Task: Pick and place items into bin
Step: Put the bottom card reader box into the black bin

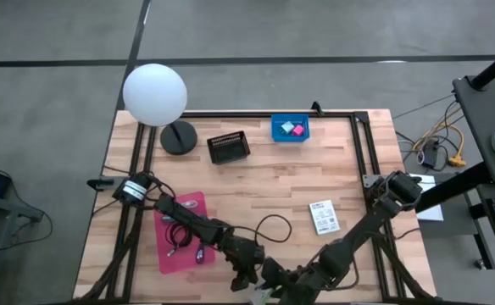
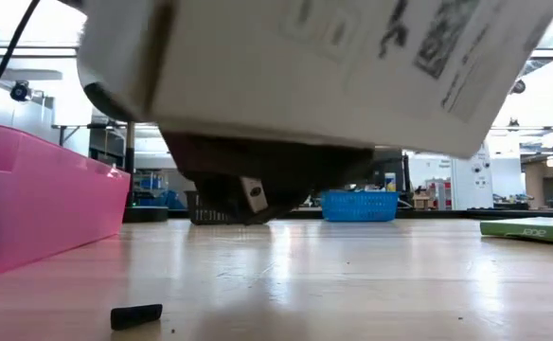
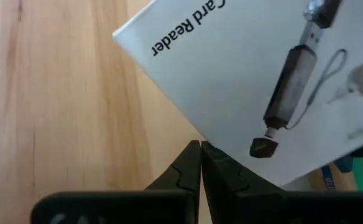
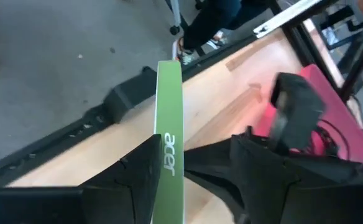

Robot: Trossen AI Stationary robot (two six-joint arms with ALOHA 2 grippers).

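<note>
The pink bin [image 1: 180,230] sits on the wooden counter [image 1: 315,169] under the left arm, with dark coiled cables [image 1: 177,238] inside it. Just past the bin's corner, toward the right arm and at the counter's edge, both pincers meet around a white card-reader box [image 2: 333,66] with a green spine. From counter height the box hangs tilted, clear of the wood, above and beside the bin wall [image 2: 40,199].

The left pincer [image 3: 201,149] is closed, fingers pressed together, with their tips right at the box's lower edge [image 3: 250,81]. Whether they pinch that edge cannot be told.

The right pincer [image 4: 197,149] has its jaws apart, and the green spine [image 4: 169,112] stands between them. One finger [image 4: 138,174] lies against the spine, and bare wood shows between the spine and the other finger.

A second white printed packet [image 1: 324,216] lies flat, well away from the bin on the right arm's side. A loose black cable loop [image 1: 273,227] lies between the packet and the bin. Far across the counter from the bin, a blue basket [image 1: 275,129] holds a pink cube [image 1: 297,130] and a pale teal cube [image 1: 286,127]. A black basket [image 1: 228,147] stands beside the blue basket, nearer the bin. A small black piece [image 2: 136,315] lies on the wood near the bin.
</note>
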